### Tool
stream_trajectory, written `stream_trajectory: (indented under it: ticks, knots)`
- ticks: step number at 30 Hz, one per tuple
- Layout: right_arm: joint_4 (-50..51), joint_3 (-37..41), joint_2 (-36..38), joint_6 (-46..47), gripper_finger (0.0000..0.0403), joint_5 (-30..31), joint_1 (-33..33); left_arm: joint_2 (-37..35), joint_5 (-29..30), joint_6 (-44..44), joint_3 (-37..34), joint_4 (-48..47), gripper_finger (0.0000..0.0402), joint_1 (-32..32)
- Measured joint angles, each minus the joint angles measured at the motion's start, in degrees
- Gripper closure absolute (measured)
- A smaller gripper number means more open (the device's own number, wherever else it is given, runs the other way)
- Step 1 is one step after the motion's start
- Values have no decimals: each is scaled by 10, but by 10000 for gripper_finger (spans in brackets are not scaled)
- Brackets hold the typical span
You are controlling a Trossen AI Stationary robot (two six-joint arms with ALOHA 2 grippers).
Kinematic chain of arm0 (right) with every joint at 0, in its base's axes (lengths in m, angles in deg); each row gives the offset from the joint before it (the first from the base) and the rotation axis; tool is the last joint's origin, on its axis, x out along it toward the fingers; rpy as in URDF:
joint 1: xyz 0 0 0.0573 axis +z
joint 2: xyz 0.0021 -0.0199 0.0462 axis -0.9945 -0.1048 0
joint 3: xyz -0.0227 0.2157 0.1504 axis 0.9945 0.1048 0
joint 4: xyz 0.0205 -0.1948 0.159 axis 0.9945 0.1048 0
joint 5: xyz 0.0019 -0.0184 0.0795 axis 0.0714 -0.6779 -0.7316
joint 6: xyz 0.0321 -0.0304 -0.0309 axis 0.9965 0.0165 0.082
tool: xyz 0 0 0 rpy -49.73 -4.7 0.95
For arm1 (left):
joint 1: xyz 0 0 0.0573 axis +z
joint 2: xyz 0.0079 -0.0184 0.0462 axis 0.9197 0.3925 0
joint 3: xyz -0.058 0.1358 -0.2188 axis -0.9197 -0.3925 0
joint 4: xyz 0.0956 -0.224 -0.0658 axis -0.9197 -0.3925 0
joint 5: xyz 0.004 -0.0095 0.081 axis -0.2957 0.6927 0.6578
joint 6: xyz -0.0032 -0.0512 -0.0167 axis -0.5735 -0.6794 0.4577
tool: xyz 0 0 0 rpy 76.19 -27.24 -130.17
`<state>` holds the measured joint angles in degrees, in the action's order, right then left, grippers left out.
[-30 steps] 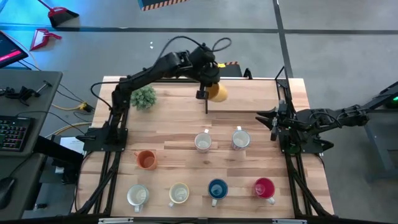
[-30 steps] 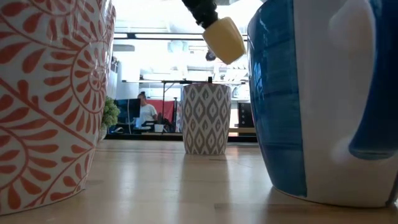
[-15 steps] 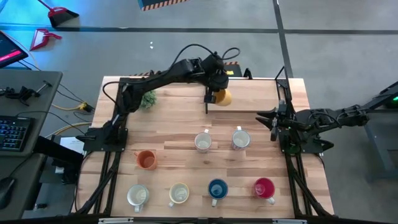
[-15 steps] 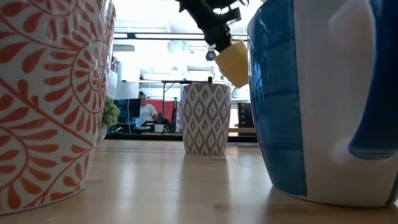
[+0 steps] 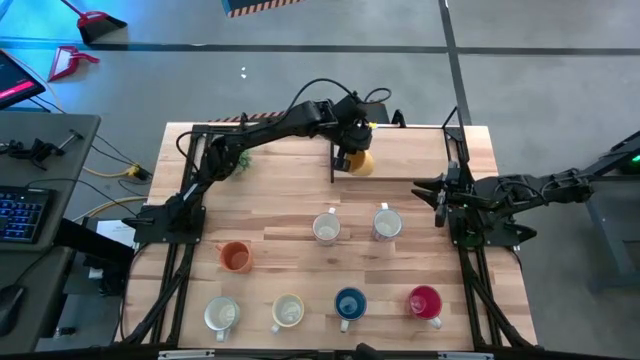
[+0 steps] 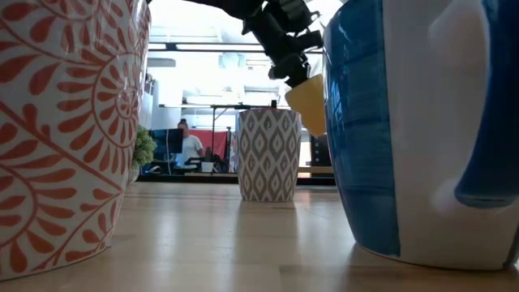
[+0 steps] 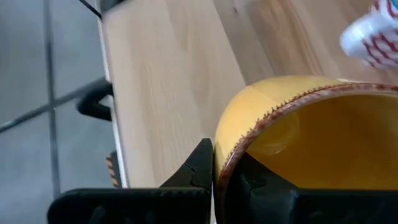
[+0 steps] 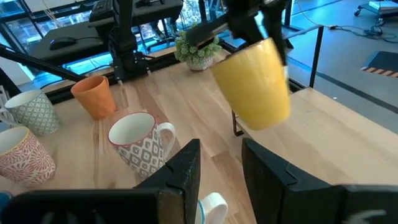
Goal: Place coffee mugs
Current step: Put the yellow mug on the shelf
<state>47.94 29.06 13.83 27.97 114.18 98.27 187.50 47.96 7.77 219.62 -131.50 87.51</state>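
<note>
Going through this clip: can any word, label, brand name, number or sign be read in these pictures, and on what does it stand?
None: no word, number or brand can be read in any view.
The mugs carry patterns only: a white mug with grey diamonds, a white mug with red leaf scrolls.
The plain yellow ceramic mug held in the left gripper shows no lettering.
The orange-and-black striped strips on the floor are hazard markings, without text.

the yellow mug (image 7: 298, 130) in my left claw (image 7: 219, 174) looks glazed, glossy ceramic with a rough brown rim; below it the table (image 5: 290, 195) is pale matt wood.
</note>
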Motion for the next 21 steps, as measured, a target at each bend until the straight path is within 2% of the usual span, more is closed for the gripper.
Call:
stream_trajectory:
  ticks: [17, 21]
  knots:
    - [-1, 0, 0, 0, 305, 0, 0, 9, -3, 14, 1, 9, 398, 12]
    - [3, 0, 0, 0, 305, 0, 0, 9, 39, 20, 1, 38, 398, 10]
